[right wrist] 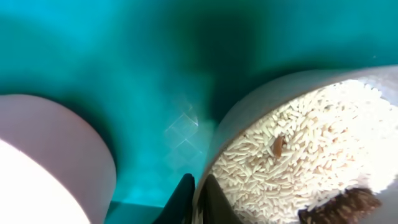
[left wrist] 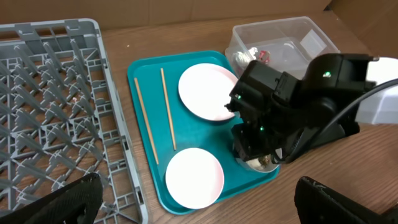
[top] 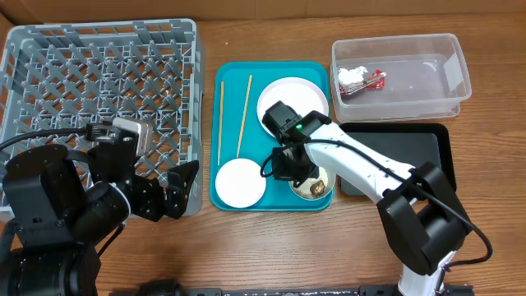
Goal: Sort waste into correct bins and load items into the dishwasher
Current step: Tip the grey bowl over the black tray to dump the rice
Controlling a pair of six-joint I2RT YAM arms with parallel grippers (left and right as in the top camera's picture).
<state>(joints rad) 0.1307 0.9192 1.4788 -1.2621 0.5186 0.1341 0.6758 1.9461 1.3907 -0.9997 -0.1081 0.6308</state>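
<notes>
My right gripper point(top: 297, 170) is shut on the rim of the white bowl point(top: 319, 188) at the front right of the teal tray. In the right wrist view its fingers point(right wrist: 199, 196) pinch the bowl wall, and the bowl holds rice grains point(right wrist: 311, 155) and a brown food scrap point(right wrist: 341, 205). The pink bowl point(top: 240, 182), the white plate point(top: 289, 97) and two chopsticks point(top: 221, 115) lie on the tray. My left gripper point(top: 177, 189) is open and empty by the grey dish rack point(top: 99, 90). The clear tub point(top: 403, 74) holds the red wrapper point(top: 371, 80) and the tissue point(top: 352, 76).
The teal tray point(top: 271, 72) sits between the rack and the black tray point(top: 411, 152), which lies in front of the tub. My right arm point(left wrist: 280, 106) covers the white bowl in the left wrist view, where the pink bowl point(left wrist: 194, 177) lies between my left fingers.
</notes>
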